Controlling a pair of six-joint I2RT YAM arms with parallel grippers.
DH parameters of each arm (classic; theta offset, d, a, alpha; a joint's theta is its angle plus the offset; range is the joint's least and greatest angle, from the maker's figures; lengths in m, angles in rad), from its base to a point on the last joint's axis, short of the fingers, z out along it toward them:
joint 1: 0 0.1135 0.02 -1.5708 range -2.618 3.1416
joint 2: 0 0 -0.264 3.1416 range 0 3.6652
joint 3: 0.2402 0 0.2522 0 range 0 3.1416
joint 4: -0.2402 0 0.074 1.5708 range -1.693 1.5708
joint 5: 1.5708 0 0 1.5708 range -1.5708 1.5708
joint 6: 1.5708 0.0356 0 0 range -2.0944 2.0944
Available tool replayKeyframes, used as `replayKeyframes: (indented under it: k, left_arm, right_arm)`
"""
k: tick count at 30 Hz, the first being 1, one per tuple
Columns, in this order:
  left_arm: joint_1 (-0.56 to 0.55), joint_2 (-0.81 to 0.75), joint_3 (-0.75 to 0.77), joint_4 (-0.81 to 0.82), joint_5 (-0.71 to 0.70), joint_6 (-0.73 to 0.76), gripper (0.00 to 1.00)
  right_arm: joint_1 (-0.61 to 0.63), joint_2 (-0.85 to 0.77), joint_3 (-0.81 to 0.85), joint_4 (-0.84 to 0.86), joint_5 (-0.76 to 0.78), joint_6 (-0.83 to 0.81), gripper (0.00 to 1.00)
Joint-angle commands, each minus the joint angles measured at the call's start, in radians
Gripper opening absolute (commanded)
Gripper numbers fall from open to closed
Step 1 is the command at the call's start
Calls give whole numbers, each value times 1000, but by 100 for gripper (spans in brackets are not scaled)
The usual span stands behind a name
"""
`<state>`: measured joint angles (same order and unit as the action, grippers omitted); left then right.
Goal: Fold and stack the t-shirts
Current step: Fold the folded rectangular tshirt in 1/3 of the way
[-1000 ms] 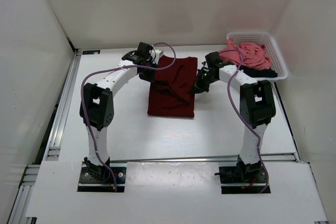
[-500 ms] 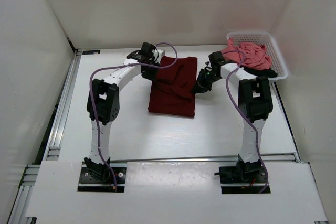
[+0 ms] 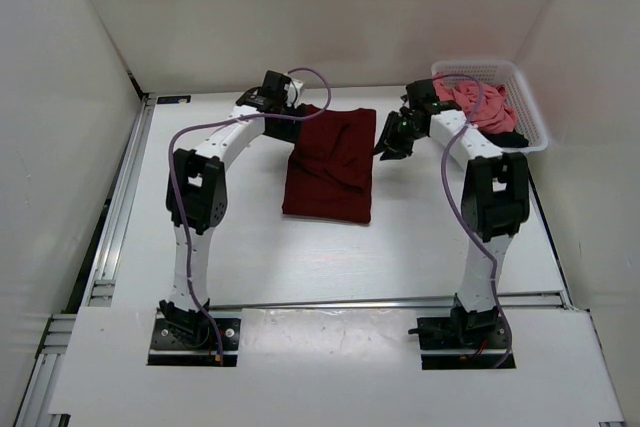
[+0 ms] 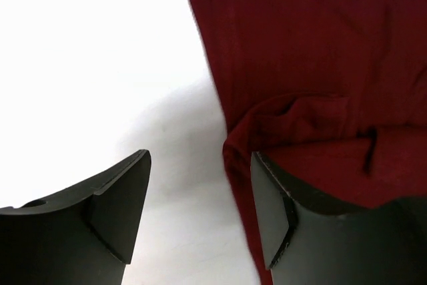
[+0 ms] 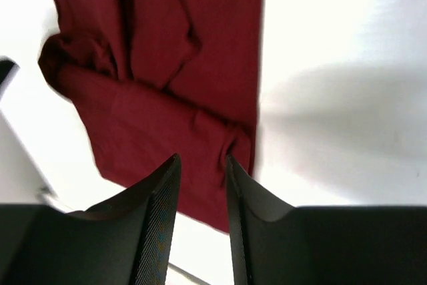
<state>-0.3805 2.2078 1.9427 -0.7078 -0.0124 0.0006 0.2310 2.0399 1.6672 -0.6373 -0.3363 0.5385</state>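
White table (image 3: 250,237), white walls on three sides.

**Top view.** The maroon t-shirt (image 3: 330,162) lies flat at mid-table between my two arms, sleeves folded in, making a strip. Its long axis runs from the far wall toward the arm bases. The left gripper (image 3: 297,119) sits over the strip's far-left corner. The right gripper (image 3: 392,143) hangs just beside its far-right edge. Both are at the same far end, so neither arm is the nearer one. The pink t-shirt (image 3: 478,102) and black t-shirt (image 3: 506,136) lie heaped in the basket (image 3: 533,112) at far right, well apart from the strip.

**Left wrist.** The left gripper (image 4: 200,165) has its jaws spread wide and holds nothing. One finger is over bare table, the other over the cloth edge, beside a rumpled fold.

**Right wrist.** The right gripper (image 5: 200,165) shows a narrow gap with nothing in it. The maroon cloth lies below and ahead of the fingers.

**Reading.** I judge the coming fold to run lengthwise, far end toward near end. From both grippers the cloth lies inward and toward the bases.
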Motion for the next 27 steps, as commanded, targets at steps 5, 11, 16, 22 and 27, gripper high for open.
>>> replayKeyframes:
  k: [5,11,16,22,27]
  left_arm:
    - [8,-250,-220,5,63,-1,71]
    - [-51,-303,-402,5,63,-1,70]
    - [-60,-303,-427,5,63,-1,70]
    - [-69,-292,-447,5,63,-1,70]
    - [-69,-281,-465,5,52,-1,70]
  right_arm:
    - [70,-147,-208,-6,-4,15,41]
    - [113,-63,-164,5,-70,37,45]
    - [122,-44,-173,5,-47,46,46]
    - [122,-12,-136,18,-41,66,46]
    - [122,22,-136,18,-18,75,45]
